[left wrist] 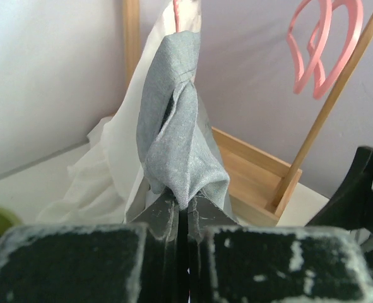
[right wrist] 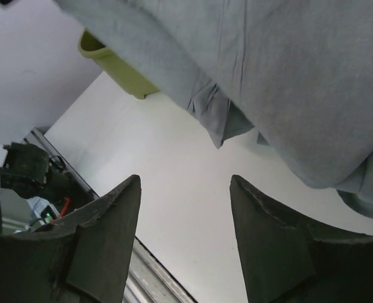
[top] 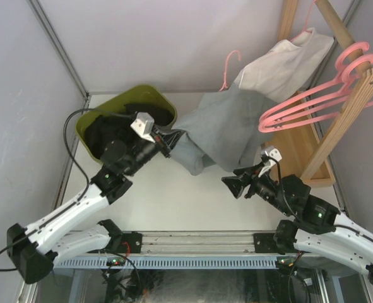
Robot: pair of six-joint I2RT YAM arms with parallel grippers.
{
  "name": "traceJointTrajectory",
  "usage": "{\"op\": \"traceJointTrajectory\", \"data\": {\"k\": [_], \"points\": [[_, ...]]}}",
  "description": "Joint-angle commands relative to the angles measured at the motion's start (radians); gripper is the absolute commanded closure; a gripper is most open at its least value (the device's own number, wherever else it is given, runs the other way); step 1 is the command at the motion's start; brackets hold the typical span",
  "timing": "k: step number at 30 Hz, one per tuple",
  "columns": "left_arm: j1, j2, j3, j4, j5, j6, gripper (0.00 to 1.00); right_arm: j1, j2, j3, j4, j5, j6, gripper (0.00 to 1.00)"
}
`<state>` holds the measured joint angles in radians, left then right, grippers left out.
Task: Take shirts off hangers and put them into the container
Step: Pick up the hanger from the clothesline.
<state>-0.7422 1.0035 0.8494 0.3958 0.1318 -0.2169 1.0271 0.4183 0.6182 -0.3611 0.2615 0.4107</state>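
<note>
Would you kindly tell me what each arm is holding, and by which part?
The left gripper pinches a bunched fold of the grey shirt; the right gripper is open, holding nothing.

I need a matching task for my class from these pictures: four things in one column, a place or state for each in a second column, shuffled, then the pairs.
Column one
1 grey shirt
2 container
3 empty hangers
4 right end effector

Column two
a open, holding nothing
b hooked on the wooden pole
c pinched by the left end effector
d has dark fabric inside

Pairs: 1-c, 2-d, 3-b, 4-a
</note>
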Motion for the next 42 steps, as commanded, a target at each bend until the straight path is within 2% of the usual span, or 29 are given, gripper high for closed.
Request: {"op": "traceJointTrajectory", "data": {"k": [1, 5, 8, 11, 17, 25, 31, 35, 39, 42], "points": [[-0.027, -0.169, -0.136, 0.044, -0.119, 0.018, 1.0, 0.006, 0.136, 0.126, 0.111, -0.014, 0.122, 0.43], [-0.139, -0.289, -0.215, -0.041, -0.271, 0.12, 1.0, 0.064, 0.293, 0.247, 0.082, 0.038, 0.155, 0.44], [-0.232, -0.343, -0.243, -0.118, -0.412, 0.197, 1.0, 0.138, 0.379, 0.319, 0.082, 0.142, 0.171, 0.43], [-0.329, -0.37, -0.262, -0.154, -0.565, 0.276, 1.0, 0.162, 0.439, 0.368, 0.026, 0.282, 0.329, 0.43], [-0.552, -0.322, -0.283, -0.163, -0.843, 0.409, 1.0, 0.163, 0.503, 0.408, 0.033, 0.298, 0.507, 0.41], [-0.732, -0.245, -0.267, -0.087, -0.997, 0.517, 1.0, 0.162, 0.586, 0.453, -0.034, 0.432, 0.54, 0.36], [-0.831, -0.168, -0.238, -0.039, -1.051, 0.579, 1.0, 0.162, 0.634, 0.458, -0.021, 0.443, 0.57, 0.35], [-0.855, -0.137, -0.232, -0.001, -1.103, 0.604, 1.0, 0.159, 0.659, 0.459, -0.032, 0.439, 0.585, 0.35], [-0.862, -0.133, -0.237, 0.034, -1.106, 0.62, 1.0, 0.159, 0.668, 0.459, -0.138, 0.507, 0.772, 0.39], [-0.865, -0.123, -0.237, 0.053, -1.12, 0.645, 1.0, 0.165, 0.679, 0.459, -0.14, 0.5, 0.804, 0.39]]}}
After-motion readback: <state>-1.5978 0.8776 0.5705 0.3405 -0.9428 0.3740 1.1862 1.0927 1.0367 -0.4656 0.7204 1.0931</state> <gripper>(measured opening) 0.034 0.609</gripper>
